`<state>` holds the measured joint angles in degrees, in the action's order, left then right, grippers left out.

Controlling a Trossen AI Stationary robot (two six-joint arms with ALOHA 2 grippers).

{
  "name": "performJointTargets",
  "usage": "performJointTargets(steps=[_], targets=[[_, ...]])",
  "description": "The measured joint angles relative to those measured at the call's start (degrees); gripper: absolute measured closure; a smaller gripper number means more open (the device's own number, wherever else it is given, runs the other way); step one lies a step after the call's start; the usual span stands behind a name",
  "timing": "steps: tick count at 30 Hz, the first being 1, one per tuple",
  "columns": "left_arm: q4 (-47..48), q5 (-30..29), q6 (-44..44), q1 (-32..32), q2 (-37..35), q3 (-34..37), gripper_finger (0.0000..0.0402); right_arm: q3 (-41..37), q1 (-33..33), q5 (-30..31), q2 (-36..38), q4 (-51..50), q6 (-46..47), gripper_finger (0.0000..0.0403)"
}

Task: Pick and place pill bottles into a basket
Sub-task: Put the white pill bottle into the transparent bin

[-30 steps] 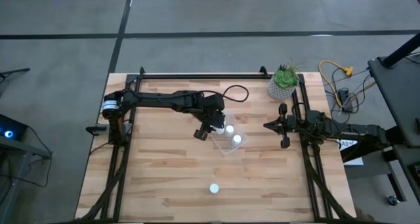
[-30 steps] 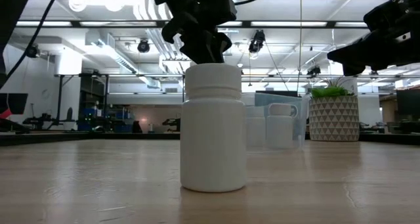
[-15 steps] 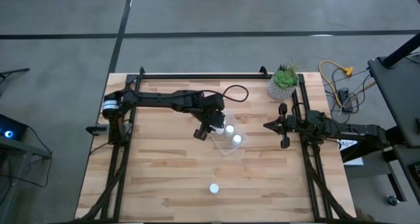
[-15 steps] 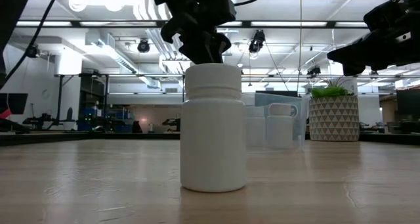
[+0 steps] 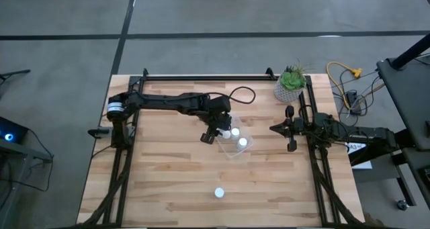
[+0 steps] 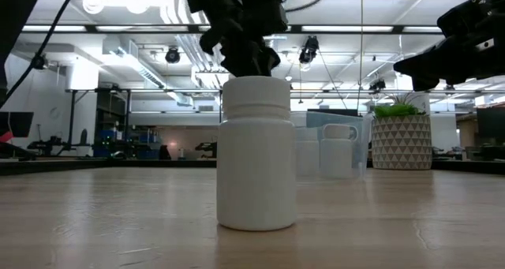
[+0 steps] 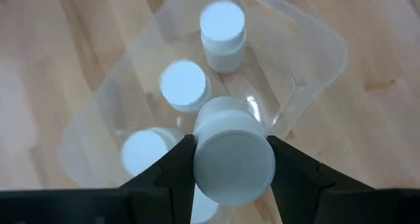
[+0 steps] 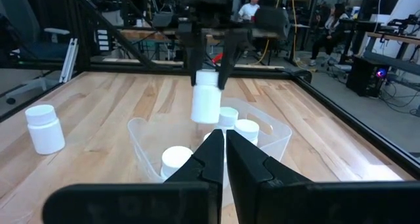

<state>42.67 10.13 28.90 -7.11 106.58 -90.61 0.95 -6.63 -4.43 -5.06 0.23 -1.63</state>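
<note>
High view: left gripper (image 5: 222, 130) has crept slightly over the basket (image 5: 244, 148), pinching a bottle (image 7: 233, 156). Drop looks close; right gripper (image 5: 291, 128) is pressed together, idle by the table's right edge.

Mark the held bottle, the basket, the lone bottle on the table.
held bottle (image 8: 206, 104), right wrist view, its side
basket (image 7: 326, 50), left wrist view, rim corner
lone bottle (image 5: 219, 193), high view, its cap

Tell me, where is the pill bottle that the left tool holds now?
In the right wrist view, the held pill bottle hangs in the left tool above the basket, over the bottles already inside, near the table's middle.
</note>
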Motion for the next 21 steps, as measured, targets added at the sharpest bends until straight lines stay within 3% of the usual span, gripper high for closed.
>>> performJointTargets(steps=[21], targets=[[-0.53,0.71,-1.54,0.48,5.96,0.02,0.0261,0.00,0.01,-0.05,0.00,0.00,0.08,0.0394]])
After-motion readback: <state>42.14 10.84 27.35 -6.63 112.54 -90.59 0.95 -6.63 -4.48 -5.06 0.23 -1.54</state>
